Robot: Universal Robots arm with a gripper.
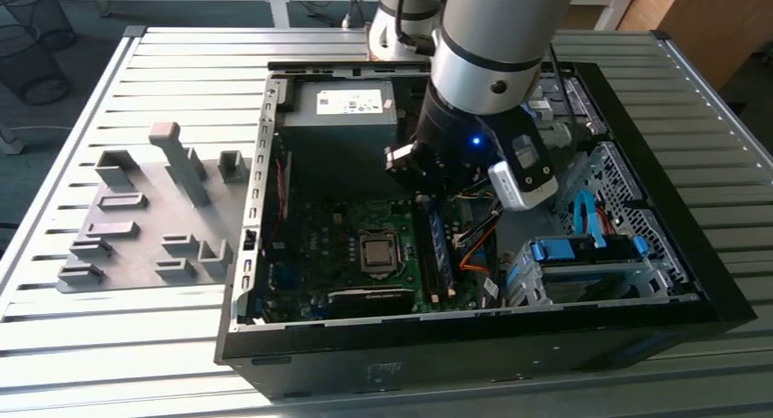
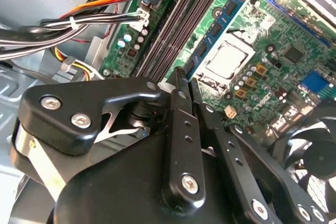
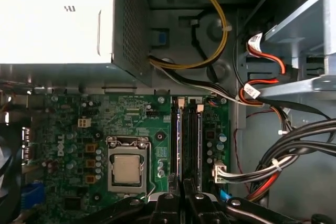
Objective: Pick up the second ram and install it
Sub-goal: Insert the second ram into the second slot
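The claw (image 2: 185,77) hung low inside the open computer case (image 1: 676,282), fingers closed on the second ram above the memory slots (image 3: 190,140).

Low inside the open computer case (image 1: 423,364), the gripper (image 3: 184,183), just above the motherboard (image 3: 68,129), at one end of the memory slots (image 3: 191,129). Between its fingers, a ram stick (image 2: 210,40). Beyond the stick, the processor socket (image 3: 127,169). On the gripper's opposite side, cables (image 3: 294,156) and the drive cage (image 1: 592,264). Past the slots' far end, the power supply (image 3: 52,19). Well apart, outside the case, a holder tray (image 1: 133,228) on the table (image 1: 121,346).
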